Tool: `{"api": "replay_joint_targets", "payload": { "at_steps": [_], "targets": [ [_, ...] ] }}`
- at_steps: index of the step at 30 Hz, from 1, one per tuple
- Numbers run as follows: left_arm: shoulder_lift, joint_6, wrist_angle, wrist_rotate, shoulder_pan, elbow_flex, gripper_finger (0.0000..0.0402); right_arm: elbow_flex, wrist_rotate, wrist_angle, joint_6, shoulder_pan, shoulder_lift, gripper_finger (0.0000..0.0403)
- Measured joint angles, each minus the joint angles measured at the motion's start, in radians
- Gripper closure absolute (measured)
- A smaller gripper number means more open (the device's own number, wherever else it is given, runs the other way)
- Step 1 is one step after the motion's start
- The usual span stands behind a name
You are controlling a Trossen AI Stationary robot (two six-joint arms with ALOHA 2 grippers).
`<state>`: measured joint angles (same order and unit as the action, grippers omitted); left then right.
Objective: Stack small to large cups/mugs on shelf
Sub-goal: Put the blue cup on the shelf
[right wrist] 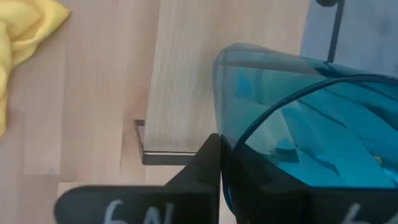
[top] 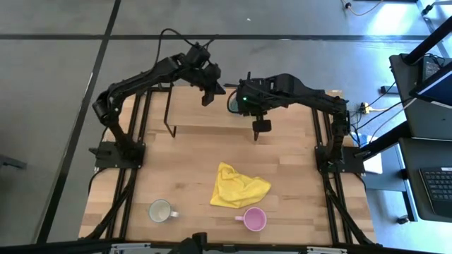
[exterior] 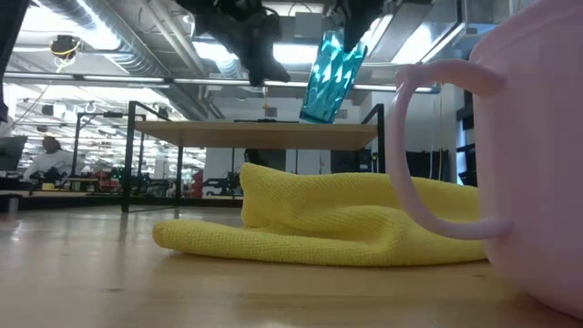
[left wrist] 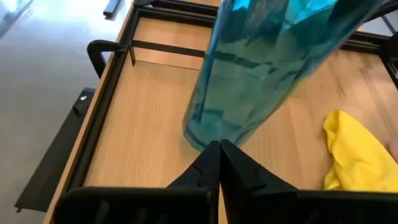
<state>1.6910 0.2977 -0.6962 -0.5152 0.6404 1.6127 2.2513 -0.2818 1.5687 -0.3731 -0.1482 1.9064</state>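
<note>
The teal tumbler [exterior: 332, 77] hangs tilted over the light-wood shelf [exterior: 264, 134] at the table's far side, base down; I cannot tell whether the base touches the board. My right gripper [exterior: 351, 27] is shut on the tumbler's top. My left gripper [left wrist: 219, 155] is shut and empty, just left of the tumbler's base and apart from it in the low view [exterior: 262, 68]. The pink mug [top: 254, 219] and the white mug [top: 162, 210] stand upright on the table near its front edge. My right gripper holds the tumbler by its rim [right wrist: 225, 134], one finger [right wrist: 205, 165] outside the wall and the other showing dark through the teal wall, inside. The fingers come from above. The tumbler hangs below them, tilted, its base [exterior: 314, 114] low over the shelf board.
A crumpled yellow cloth [top: 236, 187] lies on the table between the shelf and the mugs. The shelf stands on thin black legs [exterior: 132, 155]. Black rails run along the table's left and right edges [top: 138, 134].
</note>
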Motion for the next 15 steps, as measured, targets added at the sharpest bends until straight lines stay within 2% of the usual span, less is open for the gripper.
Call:
{"api": "replay_joint_targets", "payload": {
  "at_steps": [3,10,15],
  "targets": [
    [0.013,-0.007,0.001,-0.012,0.008,0.000,0.0400,0.000,0.032,-0.015,-0.002,0.008,-0.001,0.0384],
    [0.046,-0.051,0.005,-0.034,0.004,0.000,0.0400,0.000,0.032,-0.020,-0.005,0.037,-0.001,0.0384],
    [0.056,-0.060,0.011,-0.025,-0.026,0.000,0.0400,0.000,-0.015,-0.013,0.010,0.034,-0.001,0.0384]
  ]
}}
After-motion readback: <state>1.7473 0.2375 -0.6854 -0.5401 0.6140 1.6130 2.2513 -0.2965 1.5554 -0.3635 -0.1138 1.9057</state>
